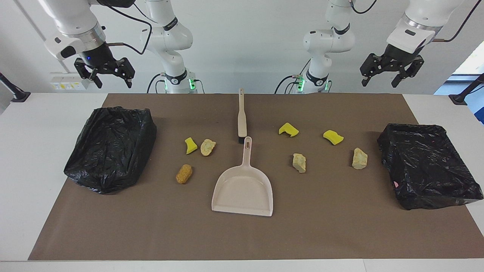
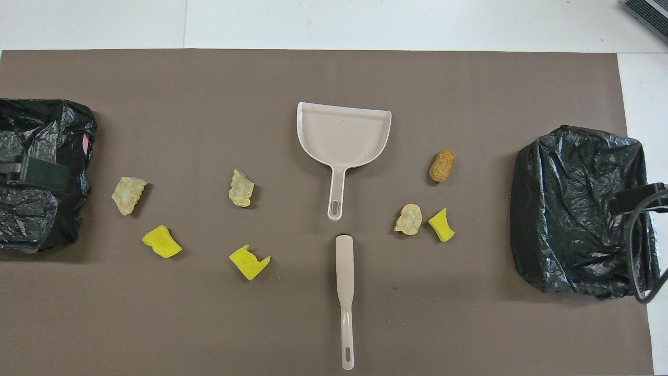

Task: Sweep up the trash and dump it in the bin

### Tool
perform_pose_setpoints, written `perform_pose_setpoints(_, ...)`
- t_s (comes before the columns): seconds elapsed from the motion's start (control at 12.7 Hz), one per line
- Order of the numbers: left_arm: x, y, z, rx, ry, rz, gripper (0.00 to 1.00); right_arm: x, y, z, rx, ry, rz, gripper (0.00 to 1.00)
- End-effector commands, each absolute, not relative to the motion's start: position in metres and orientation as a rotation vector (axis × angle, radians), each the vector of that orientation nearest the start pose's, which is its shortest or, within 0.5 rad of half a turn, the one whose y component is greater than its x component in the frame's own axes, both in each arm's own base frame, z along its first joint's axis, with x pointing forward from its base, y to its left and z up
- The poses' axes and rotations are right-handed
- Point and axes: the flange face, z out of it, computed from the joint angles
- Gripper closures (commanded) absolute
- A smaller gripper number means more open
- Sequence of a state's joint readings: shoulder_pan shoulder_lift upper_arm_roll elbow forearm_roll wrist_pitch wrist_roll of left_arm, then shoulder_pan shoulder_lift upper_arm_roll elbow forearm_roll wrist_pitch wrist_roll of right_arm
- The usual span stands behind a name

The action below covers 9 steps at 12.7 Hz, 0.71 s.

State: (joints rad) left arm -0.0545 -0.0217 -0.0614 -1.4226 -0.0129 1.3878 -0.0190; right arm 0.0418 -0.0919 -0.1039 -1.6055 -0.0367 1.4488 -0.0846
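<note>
Nearest the facing camera lay the dustpan (image 1: 242, 190), flat on the brown mat (image 1: 242, 238), its wide mouth turned away from the robots and its handle pointing back toward them. Just nearer to the robots, almost in line with that handle and barely apart from its tip, lay the brush (image 1: 242, 115), its long axis running straight toward the arms' bases, dark bristle end beside the dustpan handle and grip end toward the robots. Both tools sat midway between the arms, so neither arm looked clearly nearer. Trash was scattered to both sides: a yellow sponge wedge (image 1: 191, 146), a pale bread chunk (image 1: 207, 147) and a golden-brown chunk (image 1: 184, 173) toward the right arm's end, and two more sponge pieces (image 1: 288, 129) (image 1: 333, 136) and two pale chunks (image 1: 299, 163) (image 1: 359, 158) toward the left arm's end. A black-bagged bin (image 1: 111, 147) stood at the right arm's end, a second bin (image 1: 427, 164) at the left arm's. The right gripper (image 1: 112, 80) and left gripper (image 1: 381, 80) hung raised near their bases, jaws spread and empty, both waiting. Judging by this layout, either would need to descend with fingers set across the handles' shared line.
</note>
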Motion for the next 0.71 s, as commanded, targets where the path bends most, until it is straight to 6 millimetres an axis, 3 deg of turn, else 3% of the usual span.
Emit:
perform_pose_setpoints(0.0,0.5157,-0.0573,0.6876,-3.144,0.162,0.006,0.00,0.5077,-0.0405,0.6477,-3.158,-0.064,0.118,0.00)
perform_pose_setpoints(0.63,0.5157,-0.0572,0.6894,-3.146,0.138,0.003,0.00,0.5103,-0.0381,0.6492,-3.159,-0.081,0.106,0.00)
